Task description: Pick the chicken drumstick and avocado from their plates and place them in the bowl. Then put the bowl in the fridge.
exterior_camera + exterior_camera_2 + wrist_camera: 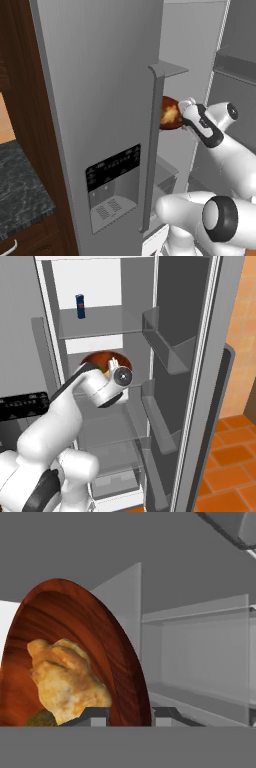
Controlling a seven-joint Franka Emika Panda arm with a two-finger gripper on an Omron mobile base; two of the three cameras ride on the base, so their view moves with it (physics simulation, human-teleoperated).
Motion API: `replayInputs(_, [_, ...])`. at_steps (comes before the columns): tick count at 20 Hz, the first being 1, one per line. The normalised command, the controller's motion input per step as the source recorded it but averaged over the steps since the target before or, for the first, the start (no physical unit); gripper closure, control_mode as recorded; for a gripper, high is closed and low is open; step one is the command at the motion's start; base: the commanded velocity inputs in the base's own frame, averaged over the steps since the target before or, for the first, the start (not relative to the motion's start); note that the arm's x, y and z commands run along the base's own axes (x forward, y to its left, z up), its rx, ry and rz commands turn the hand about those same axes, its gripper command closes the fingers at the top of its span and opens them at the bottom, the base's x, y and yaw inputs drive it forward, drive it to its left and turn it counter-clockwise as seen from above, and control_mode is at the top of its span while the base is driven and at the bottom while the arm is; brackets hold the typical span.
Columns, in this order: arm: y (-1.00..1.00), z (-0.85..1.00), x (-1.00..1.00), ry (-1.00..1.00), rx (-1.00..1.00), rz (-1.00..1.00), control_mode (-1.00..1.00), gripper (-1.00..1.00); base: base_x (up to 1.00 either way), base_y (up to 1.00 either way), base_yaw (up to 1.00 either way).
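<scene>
My gripper (130,715) is shut on the rim of the reddish-brown wooden bowl (100,637), with one fingertip on either side of the rim. The bowl holds the golden chicken drumstick (65,682), and a sliver of the dark green avocado (40,718) shows below it. The arm reaches into the open fridge (100,286) and holds the bowl (97,358) over a middle glass shelf. From the left, the bowl (167,101) and drumstick (171,116) peek out past the edge of the closed grey fridge door (100,100), next to the gripper (184,120). The plates are out of view.
A blue can (80,306) stands on the upper shelf. Door bins (165,356) line the open right door. Glass shelves and a drawer (115,481) lie below the bowl. A dark stone counter (20,185) is at the left, and orange floor tiles (225,456) at the right.
</scene>
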Motion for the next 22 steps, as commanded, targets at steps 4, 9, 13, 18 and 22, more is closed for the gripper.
replayInputs(4, [0.0, -0.24, 0.32, 0.0, 0.0, 0.0, -1.0, 1.0, 0.0, 0.0, 0.0])
replayInputs(9, [0.1, -0.3, 0.36, 0.0, -0.05, 0.0, -1.0, 1.0, 0.0, 0.0, 0.0])
replayInputs(13, [0.01, -0.27, 0.36, 0.0, -0.02, 0.0, -1.0, 1.0, 0.0, 0.0, 0.0])
replayInputs(18, [0.01, -0.22, 0.4, 0.0, 0.0, 0.0, -1.0, 1.0, 0.0, 0.0, 0.0])
replayInputs(22, [0.05, -0.27, 0.77, 0.03, 0.0, 0.0, -1.0, 1.0, 0.0, 0.0, 0.0])
